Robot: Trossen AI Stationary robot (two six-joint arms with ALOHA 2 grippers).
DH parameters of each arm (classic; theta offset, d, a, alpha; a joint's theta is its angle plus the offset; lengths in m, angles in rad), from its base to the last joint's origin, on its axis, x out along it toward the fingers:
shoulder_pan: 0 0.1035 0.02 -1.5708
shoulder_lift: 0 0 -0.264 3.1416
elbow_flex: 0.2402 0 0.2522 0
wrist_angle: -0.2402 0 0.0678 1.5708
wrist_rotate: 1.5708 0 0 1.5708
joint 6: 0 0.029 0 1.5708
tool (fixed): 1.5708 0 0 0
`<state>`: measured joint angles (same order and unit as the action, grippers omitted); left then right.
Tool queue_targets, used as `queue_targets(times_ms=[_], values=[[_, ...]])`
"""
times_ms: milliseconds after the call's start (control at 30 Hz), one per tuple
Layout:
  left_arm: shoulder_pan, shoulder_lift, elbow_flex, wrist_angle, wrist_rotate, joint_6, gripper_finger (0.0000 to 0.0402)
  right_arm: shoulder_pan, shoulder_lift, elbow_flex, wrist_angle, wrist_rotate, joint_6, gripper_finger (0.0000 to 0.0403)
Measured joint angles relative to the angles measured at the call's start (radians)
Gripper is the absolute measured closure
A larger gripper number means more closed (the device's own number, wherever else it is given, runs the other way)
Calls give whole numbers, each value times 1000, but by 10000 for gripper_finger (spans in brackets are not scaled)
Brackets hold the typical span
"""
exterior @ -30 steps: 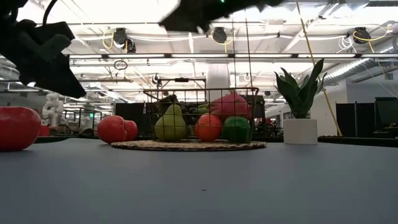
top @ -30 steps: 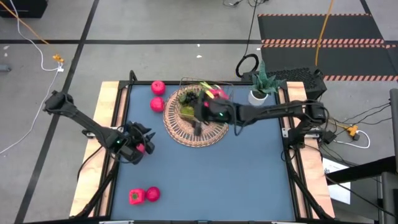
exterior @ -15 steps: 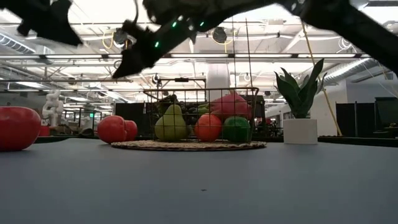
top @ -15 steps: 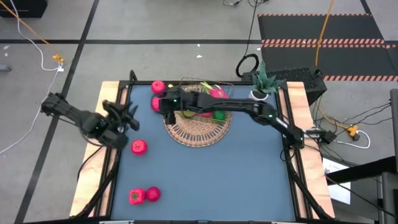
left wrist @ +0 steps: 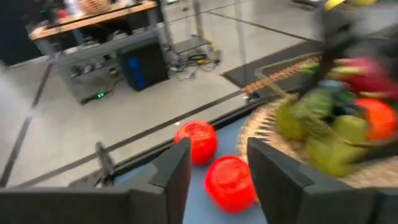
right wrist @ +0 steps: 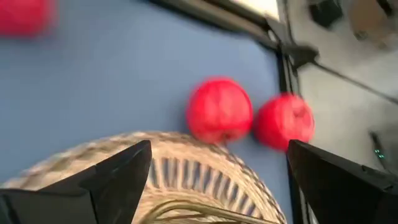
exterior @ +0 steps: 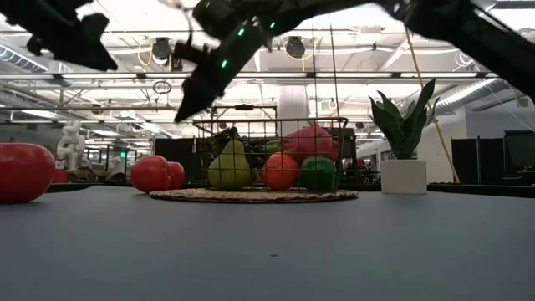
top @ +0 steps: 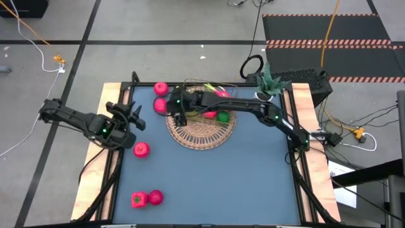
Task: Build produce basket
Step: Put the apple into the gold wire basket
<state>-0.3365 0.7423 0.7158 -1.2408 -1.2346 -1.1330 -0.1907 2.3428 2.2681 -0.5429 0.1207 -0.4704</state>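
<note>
bright overhead glare, blurred wrist views

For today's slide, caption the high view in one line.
Right arm's fingers hover open over the basket; two red fruits wait beside it.

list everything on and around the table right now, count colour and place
basket: one, tan wicker with a thin wire frame, far middle of the table
produce in basket: several, green, orange-red and pink, inside the wire frame
red fruits by basket: two, far left, beside the rim
single red fruit: one, left of centre
red fruits near edge: two, near left
plant: one, green in a white pot, far right corner
left gripper: open, empty, at the left edge
right gripper: open, empty, over the basket's left rim
</note>
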Motion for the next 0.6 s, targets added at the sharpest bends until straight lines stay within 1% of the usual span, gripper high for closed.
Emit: queue_targets(times_ms=[100, 200, 267, 333, 367, 433, 500, 567, 600], values=[[80, 1, -23, 11, 7, -43, 198, -26, -97, -95, 71, -144, 5, 38], [183, 4, -24, 52, 9, -21, 155, -70, -228, -249, 197, -259, 50, 43], [273, 4, -24, 138, 19, 72, 132, -98, -336, -388, 324, -318, 101, 45], [379, 4, -24, 272, 70, 231, 115, -120, -442, -545, 487, -361, 160, 45], [436, 4, -24, 359, 118, 328, 110, -128, -490, -624, 563, -373, 187, 45], [569, 19, -31, 572, 267, 548, 103, -137, -577, -786, 729, -381, 232, 45], [709, 48, -53, 794, 485, 750, 101, -138, -649, -930, 887, -381, 267, 45], [860, 101, -65, 963, 704, 852, 101, -136, -705, -1039, 1053, -384, 274, 45], [932, 136, -65, 1007, 791, 868, 100, -136, -733, -1085, 1125, -385, 275, 46]])
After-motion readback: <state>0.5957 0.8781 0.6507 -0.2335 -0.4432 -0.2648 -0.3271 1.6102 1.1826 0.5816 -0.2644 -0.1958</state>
